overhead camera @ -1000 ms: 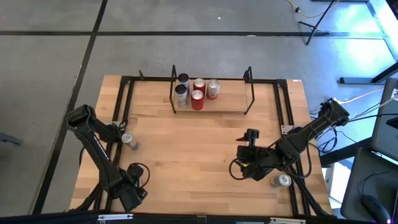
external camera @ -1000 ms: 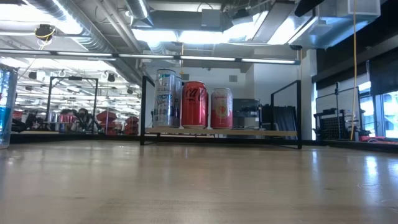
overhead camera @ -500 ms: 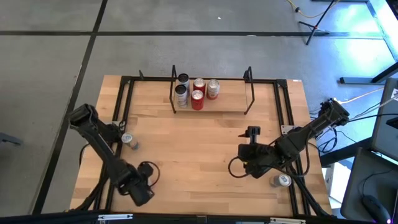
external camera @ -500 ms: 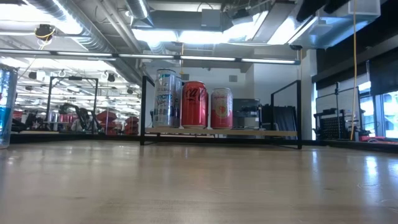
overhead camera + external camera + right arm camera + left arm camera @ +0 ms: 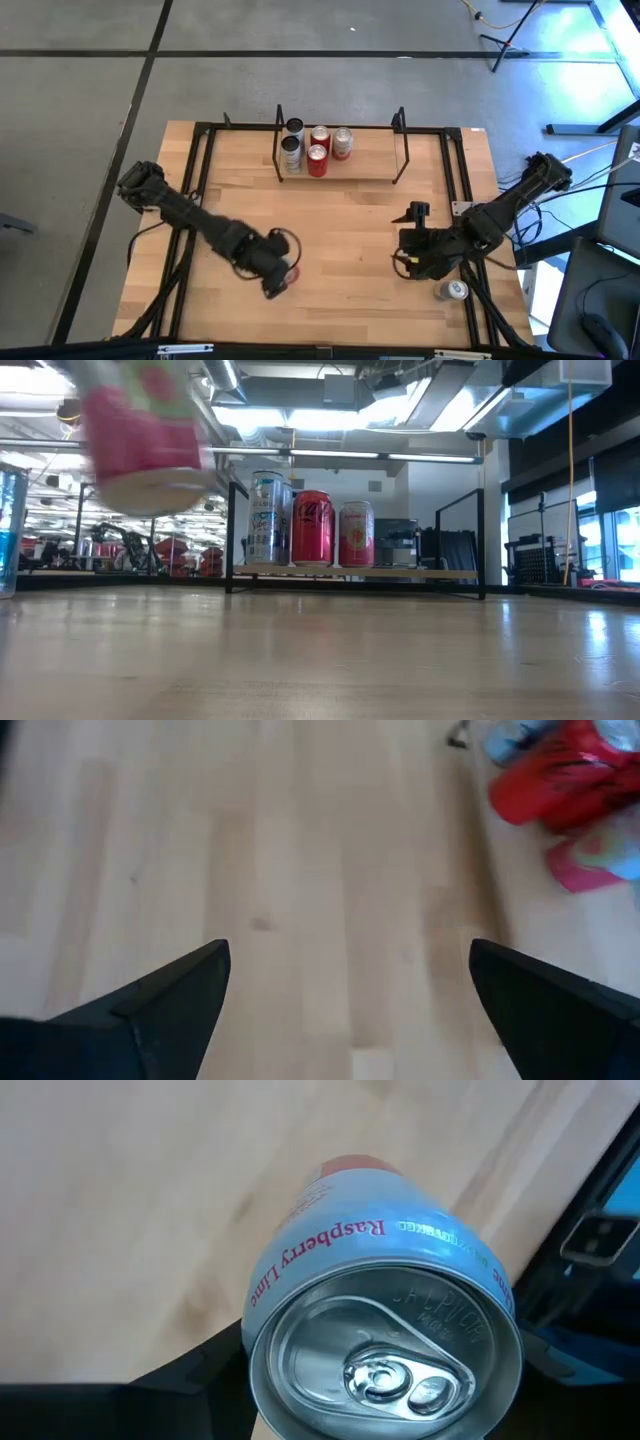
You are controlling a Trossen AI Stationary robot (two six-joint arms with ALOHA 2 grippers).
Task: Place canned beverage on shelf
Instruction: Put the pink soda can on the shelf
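The can [image 5: 385,1330] sits clamped in my left claw [image 5: 281,275], lifted clear of the table [image 5: 350,220]; seen from table height it hangs blurred, pink and white [image 5: 140,435], above the wood. My wrist camera looks straight at its silver top and pull tab, with "Raspberry Lime" printed round the side. It is well short of the shelf [image 5: 340,170], out over the near part of the table and to the left of the shelf's left end.

On the shelf five cans [image 5: 316,150] stand upright, bunched at its left end: two silver ones by the upright, two red beside them, then a pink-and-white one, the rest of the board bare.

My right claw [image 5: 416,214] has its fingers [image 5: 165,995] spread wide, holding nothing. It hangs over bare wood, near the shelf's right end but on the near side of it.

One more silver-topped can [image 5: 452,290] stands well away from the shelf, by the table's near right corner, beside my right arm.
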